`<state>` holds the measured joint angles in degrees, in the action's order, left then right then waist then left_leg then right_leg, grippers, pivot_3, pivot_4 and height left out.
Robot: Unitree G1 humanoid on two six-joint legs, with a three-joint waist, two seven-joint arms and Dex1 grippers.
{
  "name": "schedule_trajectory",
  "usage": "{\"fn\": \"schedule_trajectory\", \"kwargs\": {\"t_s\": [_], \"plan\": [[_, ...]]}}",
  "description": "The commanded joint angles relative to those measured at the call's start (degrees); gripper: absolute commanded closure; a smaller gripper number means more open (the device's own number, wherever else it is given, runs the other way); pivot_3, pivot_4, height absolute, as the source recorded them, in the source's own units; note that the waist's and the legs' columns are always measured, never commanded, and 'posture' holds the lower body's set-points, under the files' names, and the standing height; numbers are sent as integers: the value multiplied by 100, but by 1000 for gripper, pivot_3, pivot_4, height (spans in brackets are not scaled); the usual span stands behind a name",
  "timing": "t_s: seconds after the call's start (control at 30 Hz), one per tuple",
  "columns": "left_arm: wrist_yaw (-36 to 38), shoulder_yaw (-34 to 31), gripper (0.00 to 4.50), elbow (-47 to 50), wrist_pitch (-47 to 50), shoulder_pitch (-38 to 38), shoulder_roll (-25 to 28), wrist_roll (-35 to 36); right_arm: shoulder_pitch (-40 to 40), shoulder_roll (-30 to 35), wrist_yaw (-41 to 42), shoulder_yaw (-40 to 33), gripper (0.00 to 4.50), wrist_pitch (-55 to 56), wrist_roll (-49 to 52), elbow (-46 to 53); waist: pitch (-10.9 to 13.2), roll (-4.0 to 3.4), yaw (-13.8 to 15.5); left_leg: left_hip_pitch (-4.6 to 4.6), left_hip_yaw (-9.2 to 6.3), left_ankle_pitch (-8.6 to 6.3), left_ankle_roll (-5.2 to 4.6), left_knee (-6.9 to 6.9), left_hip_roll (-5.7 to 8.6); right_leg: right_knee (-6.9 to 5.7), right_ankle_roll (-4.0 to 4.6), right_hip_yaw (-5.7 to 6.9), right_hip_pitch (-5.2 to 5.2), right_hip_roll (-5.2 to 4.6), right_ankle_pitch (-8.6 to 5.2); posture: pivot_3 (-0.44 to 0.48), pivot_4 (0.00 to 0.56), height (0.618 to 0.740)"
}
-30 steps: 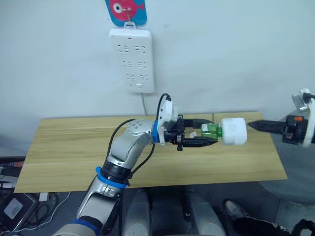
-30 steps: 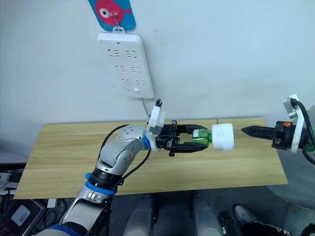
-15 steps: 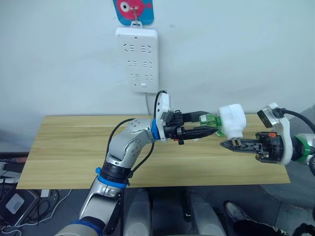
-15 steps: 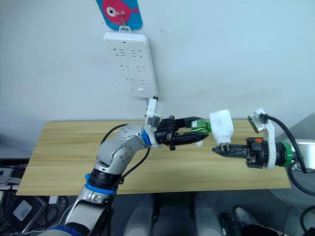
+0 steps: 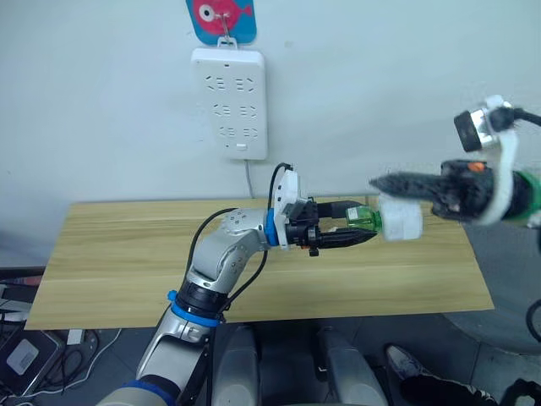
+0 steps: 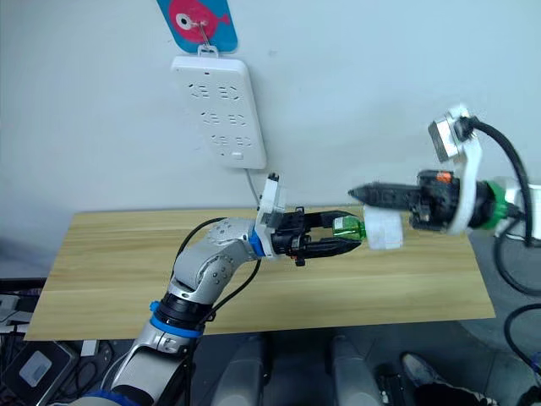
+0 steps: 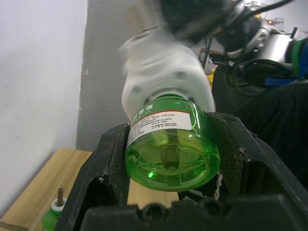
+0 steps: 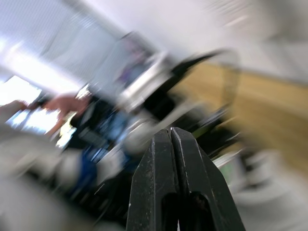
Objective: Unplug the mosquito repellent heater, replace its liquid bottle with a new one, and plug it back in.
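The left gripper [image 5: 359, 230] has its jaws closed on the green liquid bottle [image 7: 169, 144], gripping the bottle's base end and holding it level in the air above the counter [image 5: 118, 271]. The mosquito repellent heater [image 5: 400, 219] sits on the bottle's far end, unplugged and clear of the wall. The right gripper [image 6: 359, 194] hangs just above and beside the heater; in the right wrist view its two fingers [image 8: 161, 159] press together with nothing between them.

The step in hand appears to be the bottle exchange: heater and old bottle are not yet parted. The next move probably calls for the right jaws to spread, take the white heater body, and turn or pull it off while the left jaws brace the bottle.

A second green bottle [image 7: 54, 217] with an exposed wick stands on the counter, well apart from the held pair; it is likely the replacement. The white power strip [image 5: 228, 102] hangs on the wall above the counter, beneath a blue tag bearing a pink fish [image 5: 220, 15].

The held bottle carries a white label with a red band and small printed characters, too small to read with confidence. No brand name can be made out.
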<state>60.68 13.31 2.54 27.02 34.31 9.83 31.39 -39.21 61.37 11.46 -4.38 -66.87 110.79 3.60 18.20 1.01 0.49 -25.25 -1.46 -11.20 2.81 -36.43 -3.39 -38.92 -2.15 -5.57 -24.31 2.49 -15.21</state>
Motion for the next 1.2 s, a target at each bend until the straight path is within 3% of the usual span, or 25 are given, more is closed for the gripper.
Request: {"fn": "schedule_trajectory", "kwargs": {"t_s": [0.03,0.23,0.4,0.6,0.77,1.0,1.2], "plan": [[85,37,2167,271,-34,-19,-16,95,-240,-93,-544,-27,4439,218,-912,-411,0,0,10,-4,-2,0,0,0,0,0,0,2,-2,0,0,114,256,740],[143,-31,2167,404,181,-74,112,249,97,-136,-199,-399,4439,112,-2009,-604,-1,-2,80,-16,-3,0,0,0,-1,0,8,7,-13,-2,5,121,256,740],[34,-107,2167,380,275,-39,92,301,560,-283,100,-601,4439,-234,-2061,-283,-2,-4,84,-16,-4,0,0,0,-1,-2,12,8,-13,-2,7,122,258,740],[-229,-258,2167,185,299,130,-53,298,1481,-373,-158,-805,4439,-520,-1210,474,-3,-6,83,-18,-5,0,0,-16,0,-7,1,7,-12,-2,1,122,258,740],[-388,-298,2167,-106,195,196,-85,91,2303,22,-42,-861,4439,-360,164,1384,-4,-7,81,-23,-8,0,-1,-35,0,-8,-1,7,-6,-1,1,117,265,740],[-264,-140,2167,-225,56,138,-37,-111,1669,-88,710,-798,4439,-95,221,1270,-4,-7,46,-25,-5,0,0,-56,1,-7,-24,0,-3,0,22,100,270,740],[19,72,2167,-186,-28,85,77,-245,1064,-418,176,-663,4439,75,221,978,-4,-7,49,-27,-6,0,-1,-54,1,-4,-25,1,-3,0,23,96,270,740]]}}
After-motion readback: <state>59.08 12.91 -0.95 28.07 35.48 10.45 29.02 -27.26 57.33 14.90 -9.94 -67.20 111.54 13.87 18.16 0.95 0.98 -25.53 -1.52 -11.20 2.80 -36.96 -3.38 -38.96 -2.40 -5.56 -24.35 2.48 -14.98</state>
